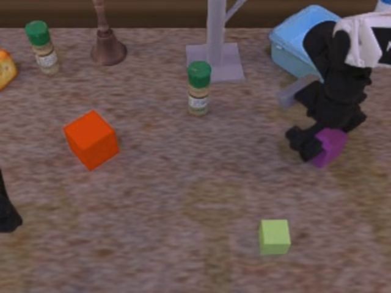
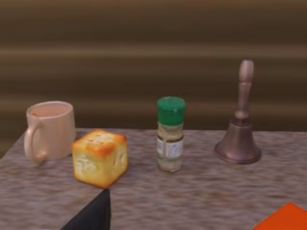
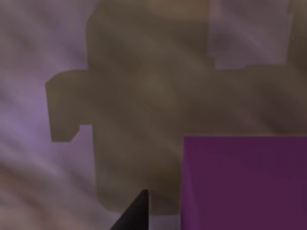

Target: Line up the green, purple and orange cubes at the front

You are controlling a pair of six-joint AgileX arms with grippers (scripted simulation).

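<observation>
Half of purple cube (image 1: 332, 145) hidden under right gripper (image 1: 317, 146).

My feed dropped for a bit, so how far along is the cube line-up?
Early. The green cube sits near the front, right of centre, possibly already placed. In hand: the right hand is at the purple cube at the right, apparently gripping it. Left to do: the orange cube sits untouched mid-table on the left, and the left hand is parked at the left edge.
</observation>
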